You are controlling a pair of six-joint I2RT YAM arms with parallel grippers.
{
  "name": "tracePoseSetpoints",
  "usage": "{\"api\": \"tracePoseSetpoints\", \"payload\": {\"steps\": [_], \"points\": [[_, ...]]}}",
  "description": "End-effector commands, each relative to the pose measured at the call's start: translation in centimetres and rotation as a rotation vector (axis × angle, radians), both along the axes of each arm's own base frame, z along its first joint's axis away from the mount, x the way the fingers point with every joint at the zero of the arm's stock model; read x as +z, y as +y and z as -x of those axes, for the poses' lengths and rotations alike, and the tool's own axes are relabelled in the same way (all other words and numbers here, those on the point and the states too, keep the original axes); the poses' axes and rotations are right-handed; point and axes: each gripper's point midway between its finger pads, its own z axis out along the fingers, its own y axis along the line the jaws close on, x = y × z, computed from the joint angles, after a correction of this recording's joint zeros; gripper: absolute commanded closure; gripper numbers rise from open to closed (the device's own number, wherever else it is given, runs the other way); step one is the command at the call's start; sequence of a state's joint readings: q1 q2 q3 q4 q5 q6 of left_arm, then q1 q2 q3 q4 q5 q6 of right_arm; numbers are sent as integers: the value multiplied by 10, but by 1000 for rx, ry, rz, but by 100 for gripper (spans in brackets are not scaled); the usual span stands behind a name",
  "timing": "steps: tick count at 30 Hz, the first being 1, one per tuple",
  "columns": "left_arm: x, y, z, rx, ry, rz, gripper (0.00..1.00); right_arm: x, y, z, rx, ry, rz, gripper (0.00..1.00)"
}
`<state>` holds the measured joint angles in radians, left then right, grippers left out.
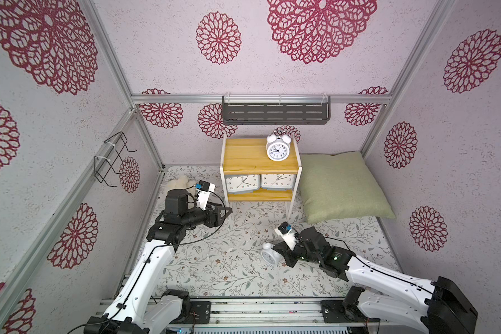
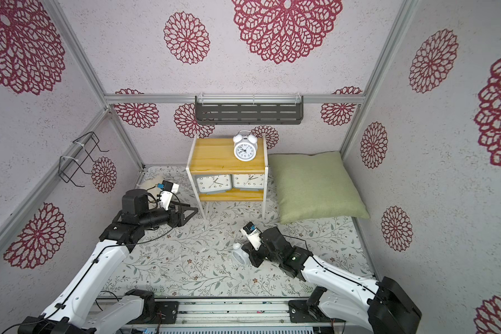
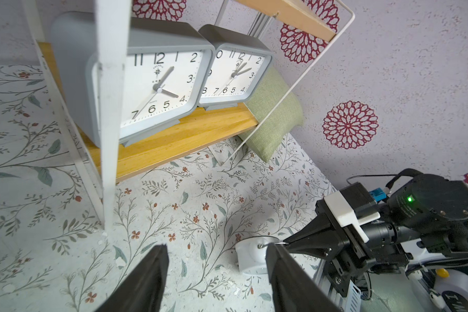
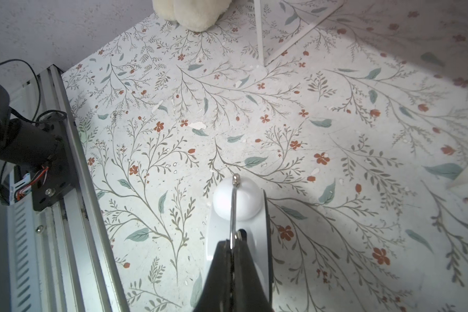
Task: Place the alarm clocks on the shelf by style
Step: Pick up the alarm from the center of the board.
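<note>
The shelf (image 1: 245, 157) stands at the back wall. One white twin-bell alarm clock (image 1: 278, 148) (image 2: 245, 149) is upright on its top board. Two grey clocks (image 1: 242, 183) (image 1: 278, 181) stand side by side on the lower board, and the left wrist view shows them close up (image 3: 157, 86) (image 3: 231, 75). Another white twin-bell clock (image 1: 269, 254) (image 2: 239, 254) (image 3: 250, 256) stands on the floral floor. My right gripper (image 4: 233, 243) (image 1: 278, 250) is shut on its thin wire handle (image 4: 233, 205). My left gripper (image 1: 226, 210) (image 3: 216, 247) hovers open and holds nothing, near the shelf's left front leg.
A green pillow (image 1: 342, 188) lies right of the shelf. A cream plush (image 1: 180, 182) sits in the back left corner. A dark grey slotted rack (image 1: 275, 113) hangs above the shelf and a black wire rack (image 1: 113, 159) on the left wall. A metal rail (image 1: 258, 311) runs along the front.
</note>
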<state>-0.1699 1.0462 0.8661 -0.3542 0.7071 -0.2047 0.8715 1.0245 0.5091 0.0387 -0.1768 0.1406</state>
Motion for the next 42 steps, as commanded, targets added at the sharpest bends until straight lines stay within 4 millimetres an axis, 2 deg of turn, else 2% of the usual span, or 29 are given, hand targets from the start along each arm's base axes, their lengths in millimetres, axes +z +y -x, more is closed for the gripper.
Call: {"api": "tracePoseSetpoints", "payload": {"steps": [1, 6, 10, 14, 19, 24, 31, 42], "points": [[1, -24, 5, -111, -86, -8, 32, 39, -4, -9, -4, -100, -99, 100], [0, -59, 23, -342, -216, -53, 23, 74, -18, -13, 38, -148, -205, 100], [-1, -76, 39, -542, -274, -73, 17, 96, -27, -17, 86, -174, -222, 100], [-11, -90, 63, -769, -388, -153, 12, 115, -26, -11, 192, -190, -227, 100], [-23, -106, 82, -964, -371, -207, 11, 136, -18, 1, 338, -210, -226, 100], [-35, -116, 80, -1015, -324, -273, 11, 145, -11, 5, 415, -211, -228, 100], [-30, -122, 76, -1020, -330, -270, 12, 148, -10, 7, 437, -222, -225, 100], [-38, -141, 82, -1071, -256, -251, 12, 150, -9, 4, 432, -234, -237, 100]]}}
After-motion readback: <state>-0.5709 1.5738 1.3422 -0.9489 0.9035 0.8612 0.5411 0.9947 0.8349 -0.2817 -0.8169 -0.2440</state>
